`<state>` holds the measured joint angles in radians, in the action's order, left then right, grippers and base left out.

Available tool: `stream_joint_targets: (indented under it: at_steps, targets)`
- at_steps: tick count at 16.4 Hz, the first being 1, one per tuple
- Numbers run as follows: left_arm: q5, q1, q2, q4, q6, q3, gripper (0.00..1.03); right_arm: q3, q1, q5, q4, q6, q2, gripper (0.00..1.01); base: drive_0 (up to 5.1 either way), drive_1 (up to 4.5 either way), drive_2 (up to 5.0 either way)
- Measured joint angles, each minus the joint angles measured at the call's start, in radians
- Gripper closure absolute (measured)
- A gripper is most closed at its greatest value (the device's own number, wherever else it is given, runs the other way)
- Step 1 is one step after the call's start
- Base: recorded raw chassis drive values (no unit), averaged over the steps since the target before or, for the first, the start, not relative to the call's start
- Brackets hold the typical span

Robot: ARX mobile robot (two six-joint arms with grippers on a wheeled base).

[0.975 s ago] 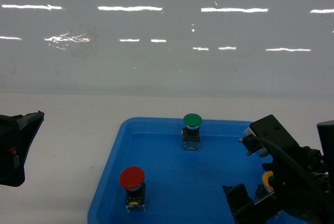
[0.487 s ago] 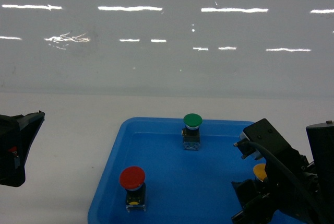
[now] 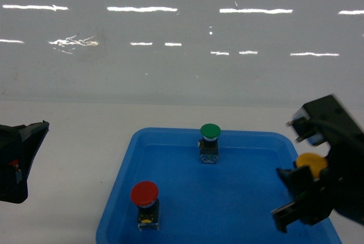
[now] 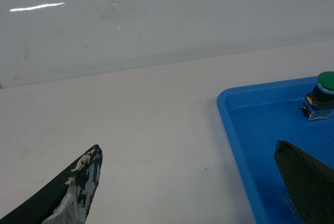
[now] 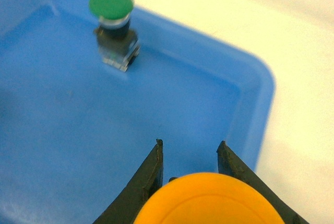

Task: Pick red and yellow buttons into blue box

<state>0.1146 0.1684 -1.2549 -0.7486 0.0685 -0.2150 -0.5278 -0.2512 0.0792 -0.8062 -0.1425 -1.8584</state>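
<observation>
The yellow button is clamped in my right gripper and held above the right end of a shallow blue tray. Its yellow cap fills the bottom of the right wrist view, between the two fingers. The red button stands upright at the tray's front left. My left gripper hangs open over the white table, just left of the tray, with nothing between its fingers. The blue box is out of view.
A green-capped button stands upright near the tray's far edge, also in the right wrist view. The tray's left rim runs under my left gripper's right finger. A white table surrounds the tray, with a glossy white wall behind.
My right gripper has risen up and to the right, lifting the yellow button off the tray floor. The left gripper, red button and green button have not moved.
</observation>
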Motion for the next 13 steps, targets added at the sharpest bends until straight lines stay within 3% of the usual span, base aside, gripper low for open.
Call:
stream_joint_targets:
  at_steps: [5,7,10,13]
  targets:
    - [0.0,0.0,0.0,0.0,0.0,0.0,0.05,0.135,0.077,-0.083,-0.003,0.04,0.306,0.73,0.0,0.0,0.0]
    - [0.0,0.0,0.0,0.0,0.0,0.0,0.05,0.218,0.081,-0.111,0.032,0.048,0.459,0.73,0.0,0.0,0.0]
    - [0.0,0.0,0.0,0.0,0.0,0.0,0.05,0.351,0.058,-0.156,0.132,0.064,0.689,0.73,0.0,0.0,0.0]
    - [0.0,0.0,0.0,0.0,0.0,0.0,0.05,0.43,0.007,-0.199,0.159,0.064,0.793,0.73,0.0,0.0,0.0]
